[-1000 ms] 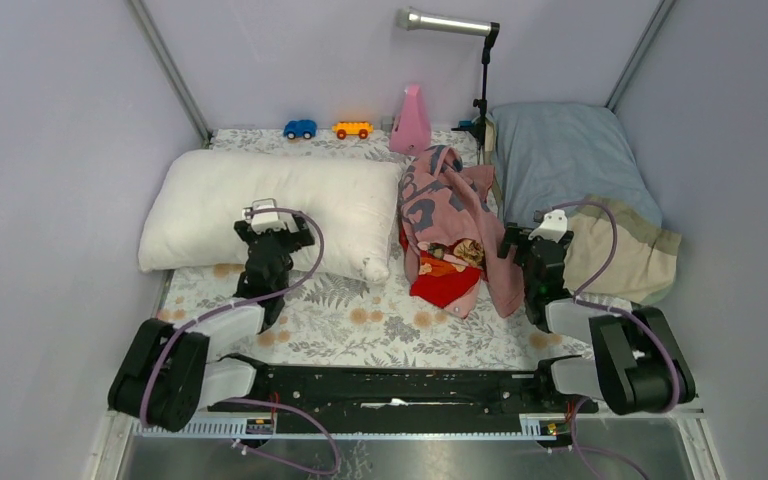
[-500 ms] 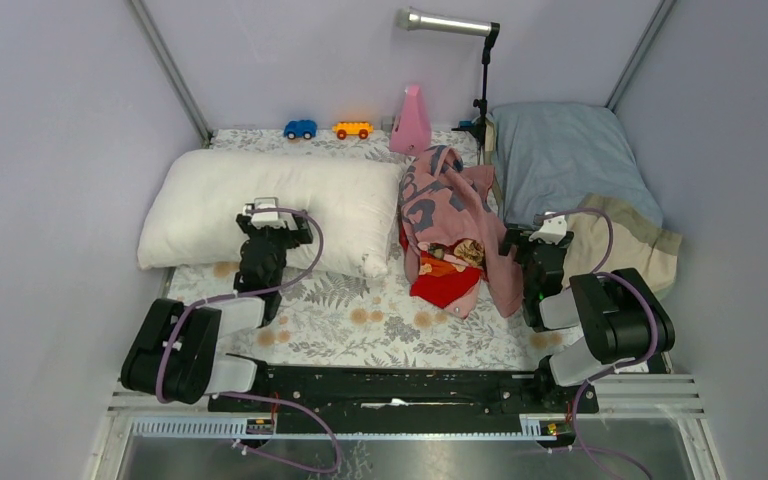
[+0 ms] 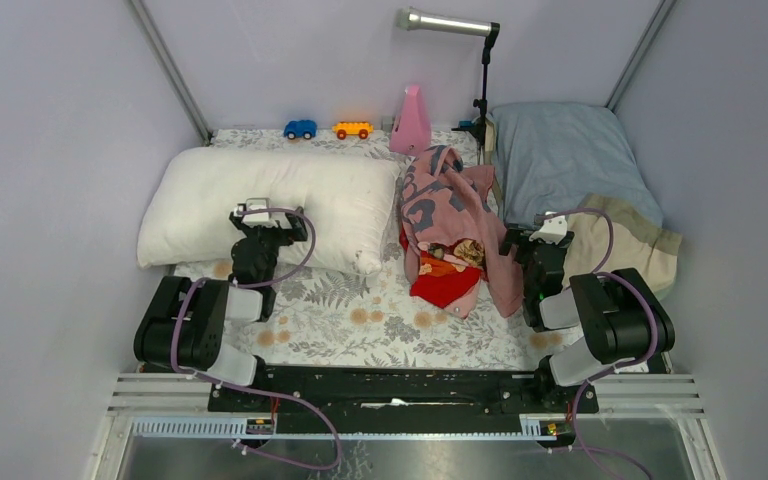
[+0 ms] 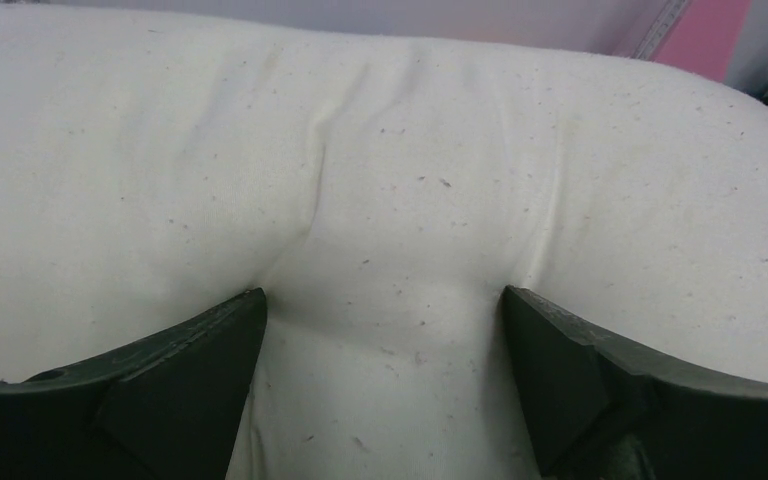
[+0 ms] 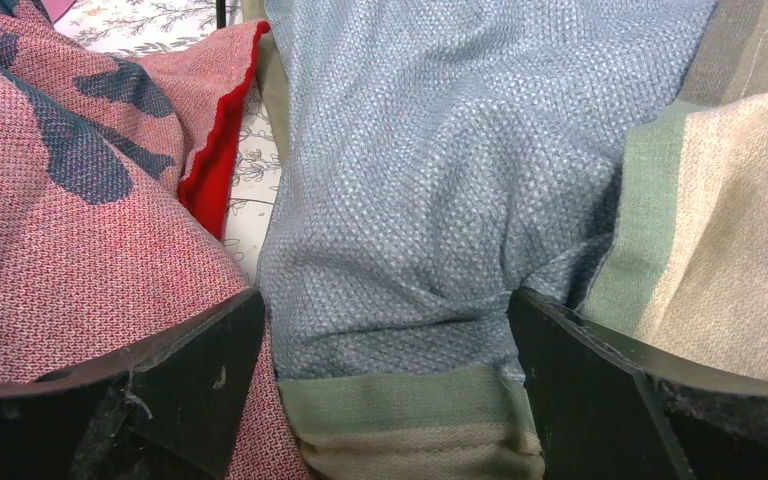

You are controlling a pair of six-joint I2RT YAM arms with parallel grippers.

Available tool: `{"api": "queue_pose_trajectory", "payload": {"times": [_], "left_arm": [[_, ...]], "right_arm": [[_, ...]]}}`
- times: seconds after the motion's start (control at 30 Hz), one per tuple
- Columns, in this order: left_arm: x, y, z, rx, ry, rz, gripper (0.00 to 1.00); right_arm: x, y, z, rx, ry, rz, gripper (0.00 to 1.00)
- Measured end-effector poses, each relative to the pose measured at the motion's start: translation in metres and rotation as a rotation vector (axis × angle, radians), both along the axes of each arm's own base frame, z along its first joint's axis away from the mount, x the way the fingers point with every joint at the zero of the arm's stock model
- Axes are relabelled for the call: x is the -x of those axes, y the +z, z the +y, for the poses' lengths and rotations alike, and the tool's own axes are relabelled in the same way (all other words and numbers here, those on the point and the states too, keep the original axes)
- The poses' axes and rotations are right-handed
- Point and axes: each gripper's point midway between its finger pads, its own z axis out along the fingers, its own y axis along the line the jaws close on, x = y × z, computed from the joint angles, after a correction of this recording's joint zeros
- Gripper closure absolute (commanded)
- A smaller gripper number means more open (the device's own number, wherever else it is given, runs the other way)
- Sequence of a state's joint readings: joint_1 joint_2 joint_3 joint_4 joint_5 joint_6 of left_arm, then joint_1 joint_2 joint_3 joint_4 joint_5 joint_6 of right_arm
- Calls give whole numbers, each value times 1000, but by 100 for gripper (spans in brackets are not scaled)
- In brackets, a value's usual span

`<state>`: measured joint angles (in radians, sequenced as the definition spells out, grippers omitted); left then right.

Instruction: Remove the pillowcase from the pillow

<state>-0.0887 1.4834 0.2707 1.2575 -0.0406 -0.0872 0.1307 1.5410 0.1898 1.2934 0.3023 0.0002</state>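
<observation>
The white pillow (image 3: pixel 270 200) lies bare at the back left; it fills the left wrist view (image 4: pixel 390 180). The pillowcase (image 3: pixel 450 225) lies crumpled in a heap to its right, faded pink side out with red print showing; its pink cloth is at the left of the right wrist view (image 5: pixel 70 200). My left gripper (image 3: pixel 260 222) is open, its jaws wide apart against the pillow's near edge (image 4: pixel 385 320), holding nothing. My right gripper (image 3: pixel 532 242) is open and empty between the pillowcase and the grey-blue pillow (image 5: pixel 385 320).
A grey-blue pillow with a beige end (image 3: pixel 570 170) lies at the back right. A blue toy car (image 3: pixel 300 129), an orange toy car (image 3: pixel 352 129), a pink cone (image 3: pixel 411 122) and a lamp stand (image 3: pixel 480 90) line the back wall. Floral cloth (image 3: pixel 380 320) covers the floor.
The left arm has shifted a little, its gripper staying at the pillow's near edge. The right arm folded back between the earliest frame and now, then held still.
</observation>
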Motion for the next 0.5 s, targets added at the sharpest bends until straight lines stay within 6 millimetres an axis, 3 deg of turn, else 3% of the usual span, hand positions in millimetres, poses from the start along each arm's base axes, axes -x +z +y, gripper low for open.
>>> {"api": "queue_pose_trajectory", "payload": {"times": [0.5], "left_arm": [[0, 0, -1, 0, -7, -2, 1]], "right_arm": [[0, 0, 0, 0, 0, 0, 0]]}}
